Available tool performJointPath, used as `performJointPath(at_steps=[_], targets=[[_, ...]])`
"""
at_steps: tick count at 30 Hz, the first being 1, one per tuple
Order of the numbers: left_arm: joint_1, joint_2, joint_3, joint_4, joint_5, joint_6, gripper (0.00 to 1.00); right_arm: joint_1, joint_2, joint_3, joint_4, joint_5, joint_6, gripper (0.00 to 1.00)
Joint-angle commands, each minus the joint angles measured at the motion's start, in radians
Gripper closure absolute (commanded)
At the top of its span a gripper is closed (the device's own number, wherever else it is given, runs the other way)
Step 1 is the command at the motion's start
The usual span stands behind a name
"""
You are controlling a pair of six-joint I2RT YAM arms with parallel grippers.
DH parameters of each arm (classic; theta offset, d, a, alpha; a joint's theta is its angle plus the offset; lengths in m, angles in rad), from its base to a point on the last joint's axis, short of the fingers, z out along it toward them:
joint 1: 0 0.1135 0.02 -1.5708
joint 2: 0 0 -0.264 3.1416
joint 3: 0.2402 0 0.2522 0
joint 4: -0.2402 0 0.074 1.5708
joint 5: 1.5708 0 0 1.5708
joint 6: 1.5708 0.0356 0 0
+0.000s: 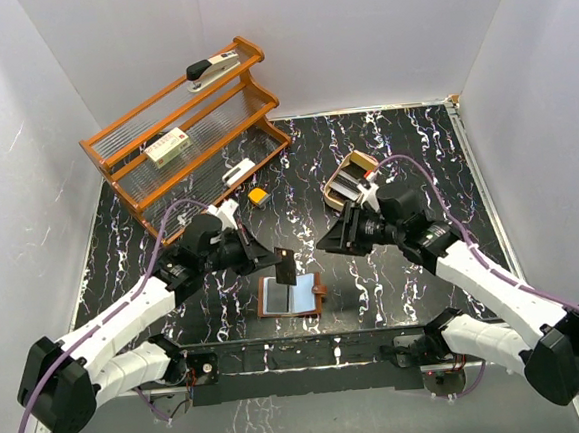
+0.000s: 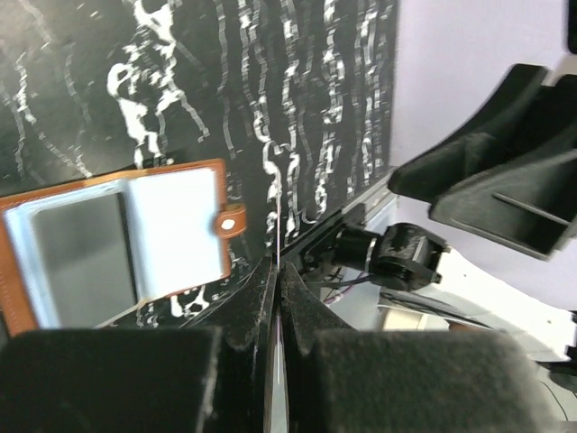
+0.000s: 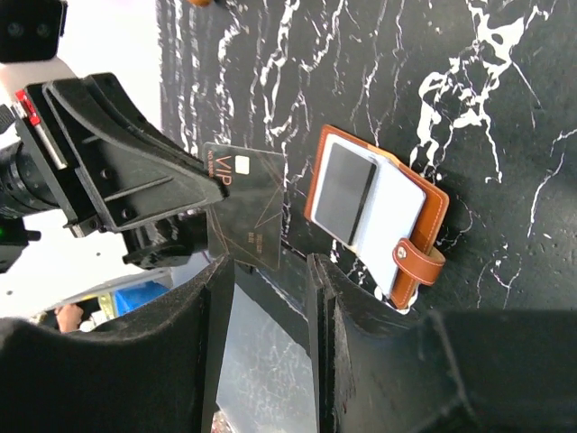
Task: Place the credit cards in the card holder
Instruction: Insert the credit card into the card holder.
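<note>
A stapler (image 1: pixel 213 70) and a box (image 1: pixel 167 146) sit on a wooden rack (image 1: pixel 206 111); a yellow block (image 1: pixel 258 195) lies on the marble table (image 1: pixel 414 141) near it.

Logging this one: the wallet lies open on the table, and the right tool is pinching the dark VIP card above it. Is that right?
Not quite. The left tool pinches the dark VIP card, while the right tool stands open and apart from it, as the right wrist view shows. The wallet does lie open on the table.
</note>
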Motion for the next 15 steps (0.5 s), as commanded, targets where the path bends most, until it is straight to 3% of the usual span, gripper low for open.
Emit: performJointPath(at_steps=[1, 15], targets=[[0.011, 0.042, -0.033, -0.029, 0.038, 0.028, 1.00, 0.071, 0.036, -0.005, 0.002, 0.101, -0.022, 0.64], [0.044, 0.189, -0.090, 0.052, 0.174, 0.122, 1.00, 0.294, 0.215, 0.019, 0.027, 0.273, -0.023, 0.68]])
